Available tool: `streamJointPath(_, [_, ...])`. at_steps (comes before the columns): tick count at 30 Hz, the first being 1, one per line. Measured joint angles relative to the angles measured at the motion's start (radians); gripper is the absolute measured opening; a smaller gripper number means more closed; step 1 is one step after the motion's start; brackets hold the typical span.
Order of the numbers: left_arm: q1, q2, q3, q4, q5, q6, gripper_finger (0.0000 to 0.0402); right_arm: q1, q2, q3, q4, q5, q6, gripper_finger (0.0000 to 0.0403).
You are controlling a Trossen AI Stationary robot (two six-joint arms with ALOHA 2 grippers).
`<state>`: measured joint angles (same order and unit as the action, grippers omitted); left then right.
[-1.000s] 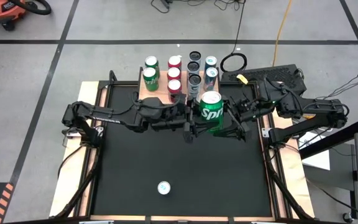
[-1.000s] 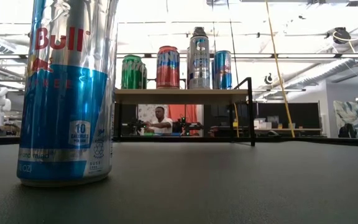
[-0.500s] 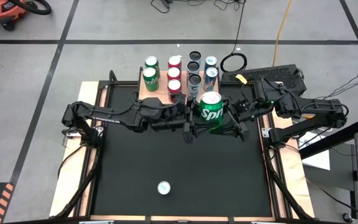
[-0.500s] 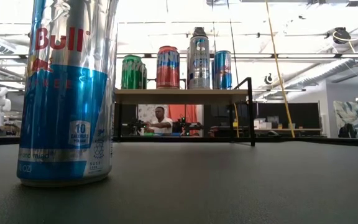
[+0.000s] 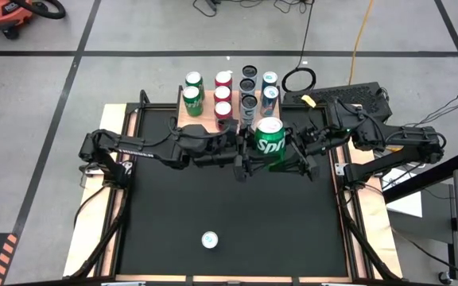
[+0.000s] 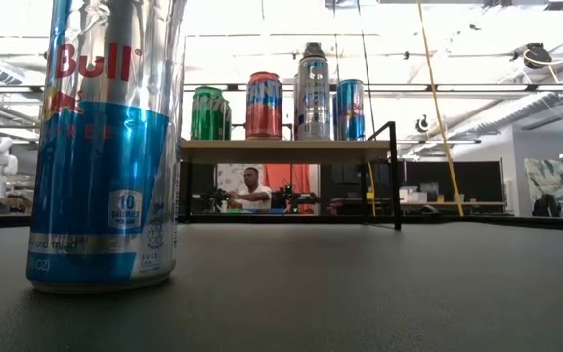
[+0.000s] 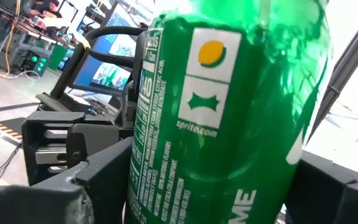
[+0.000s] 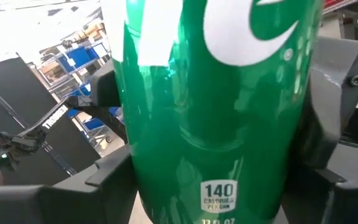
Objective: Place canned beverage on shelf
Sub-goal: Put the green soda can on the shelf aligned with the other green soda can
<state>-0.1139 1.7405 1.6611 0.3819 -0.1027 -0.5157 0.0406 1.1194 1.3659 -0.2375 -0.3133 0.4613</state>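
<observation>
A: We begin at the fingers. The left gripper [image 5: 249, 155] and the right gripper [image 5: 293, 151] meet at the table's middle, with the green can [image 5: 269, 143] upright between them. In the left wrist view a dark finger [image 7: 98, 186] lies against the can wall [image 7: 229, 124] on one side and a second finger shows on the other, so we read those jaws as spread to the can's width and clamped on it.

B: And the right?

A: Its wrist view gives the same picture: a finger [image 8: 334, 118] on each flank of the can [image 8: 216, 112], jaws wide and closed on the body. We judge that both grippers grip it at once.

B: How will it handle?

A: We expect a thin, smooth metal wall: slippery, easily dented by a hard squeeze, stiff enough at mid-height. If full, it is fairly heavy. The best hold is across the round body near the middle, keeping it upright.

B: Where does it sit relative to the goal?

A: Just in front of the shelf [image 5: 209, 123], which already carries several cans [image 5: 194, 82]. In the low view the shelf [image 6: 281, 151] is far behind a blue can [image 6: 106, 147] that stands near the camera.
</observation>
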Motion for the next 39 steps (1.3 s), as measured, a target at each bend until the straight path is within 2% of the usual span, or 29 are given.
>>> streamJointPath(8, [0.0, -0.026, 0.002, 0.015, -0.027, -0.003, 0.0378, 0.0, 0.001, 0.0, -0.004, -0.002, -0.006, 0.0282])
streamJointPath(18, [0.0, -0.065, 0.002, 0.001, -0.032, -0.002, 0.038, 0.0, 0.0, 0.0, -0.001, -0.002, -0.013, 0.0282])
streamJointPath(32, [0.008, -0.168, 0.001, -0.201, -0.019, -0.029, 0.038, 0.0, 0.0, 0.0, -0.03, 0.0, -0.022, 0.0282])
streamJointPath(39, [0.01, -0.169, 0.001, -0.212, 0.017, -0.029, 0.038, 0.0, 0.0, 0.0, -0.031, 0.002, -0.023, 0.0282])
